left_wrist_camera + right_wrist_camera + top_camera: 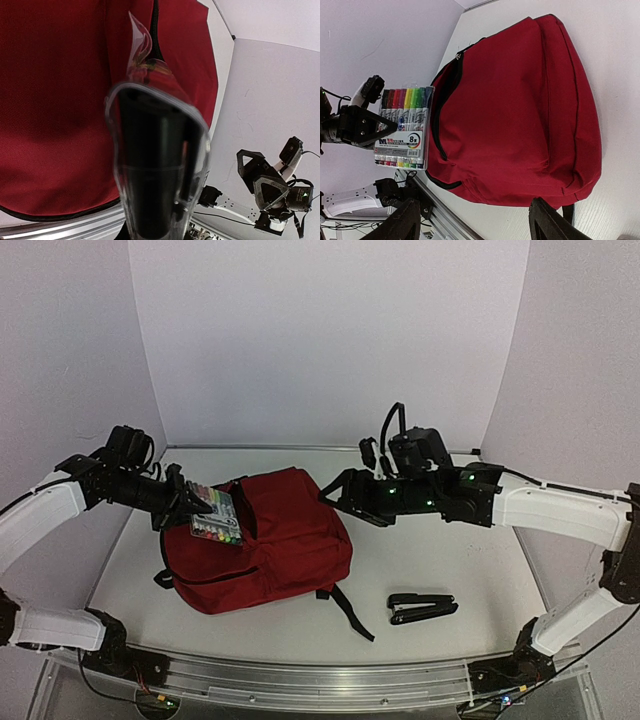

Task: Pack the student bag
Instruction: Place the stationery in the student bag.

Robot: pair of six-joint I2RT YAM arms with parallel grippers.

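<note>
The large dark red fabric backpack with black zippers [275,540] lies flat on the pale surface [470,560], left of centre between the two arms, with its black straps trailing toward the near edge. The left arm's fingers [178,498] are clamped on one edge of a clear plastic pack of coloured marker pens [215,517]. They hold it tilted just above the bag's left end, right beside the black-zippered mouth [441,110]. In the left wrist view the pack is seen edge-on, with red fabric behind it. The right arm's fingers [405,222] are spread wide and hold nothing. They hover near the bag's far right corner, and I cannot tell whether they touch the fabric. A black stapler [422,607] lies on the surface well to the right of the bag, apparently waiting its turn. The step in hand looks like loading the markers, with the pack at the opening but not yet inside. The mouth shows only a narrow dark gap in the right wrist view, so the next move probably calls for lining the pack's thin edge up with the slit and sliding it in. The right arm may need to pinch and lift the upper flap to widen the gap, since the soft fabric could fold under the pack and block it.
</note>
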